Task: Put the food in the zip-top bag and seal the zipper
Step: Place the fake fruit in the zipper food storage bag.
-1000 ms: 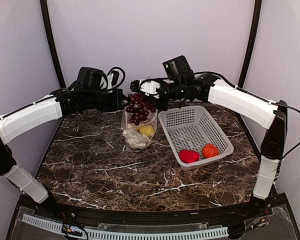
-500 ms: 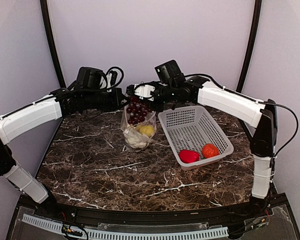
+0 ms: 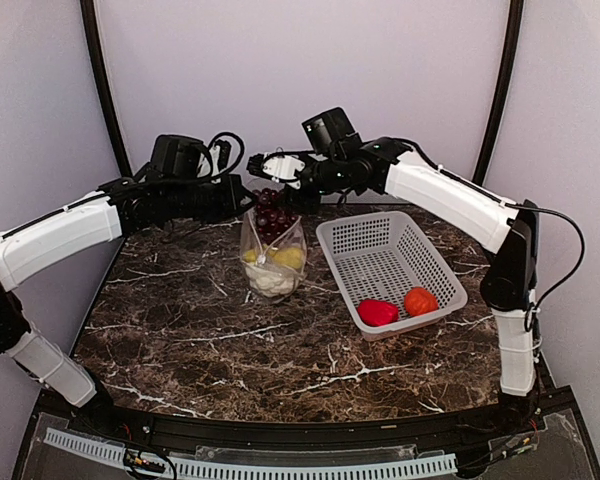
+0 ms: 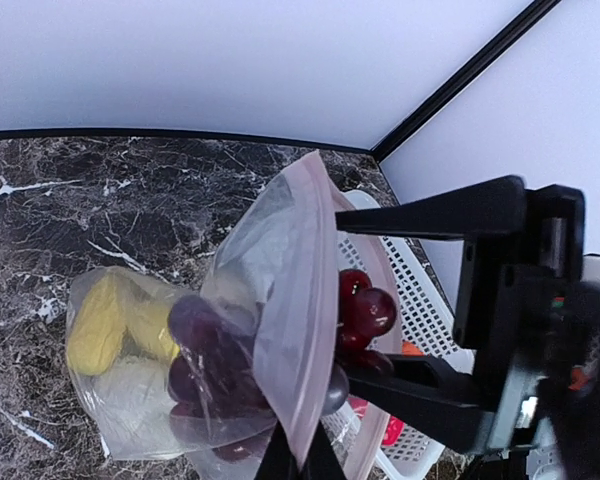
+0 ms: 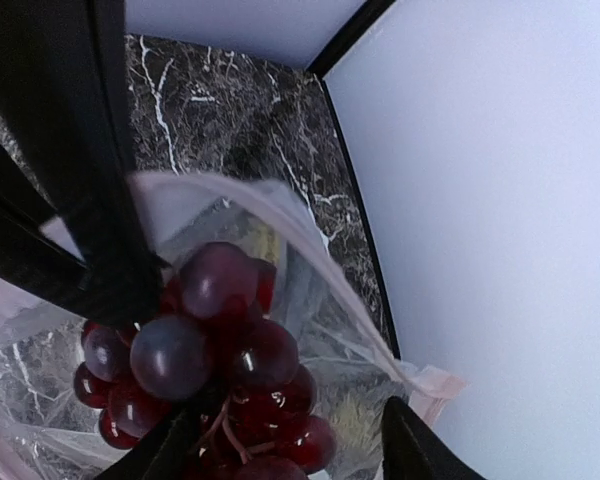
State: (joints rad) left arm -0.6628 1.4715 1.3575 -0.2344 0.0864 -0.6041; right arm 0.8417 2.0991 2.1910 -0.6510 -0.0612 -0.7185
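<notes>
The zip-top bag (image 3: 272, 262) hangs upright over the table, and my left gripper (image 3: 248, 203) is shut on its rim (image 4: 292, 460). Its pinkish zipper (image 4: 320, 240) stands open. The dark purple grape bunch (image 3: 273, 215) sits in the bag's mouth, partly above the rim (image 4: 365, 310). My right gripper (image 3: 270, 172) hovers just over the grape bunch (image 5: 220, 350), open, one finger on each side (image 5: 285, 455). Yellow pieces (image 4: 105, 325) and white cauliflower (image 3: 270, 282) lie at the bag's bottom. A red pepper (image 3: 377, 312) and a tomato (image 3: 420, 300) lie in the basket.
The white perforated basket (image 3: 390, 250) stands right of the bag on the dark marble table (image 3: 230, 350). Both arms reach in from the table's left and right sides, close to the rear wall and the black corner posts.
My right gripper carried the grapes left and down into the bag's mouth, then opened its jaws. The left gripper kept holding the bag's rim.
</notes>
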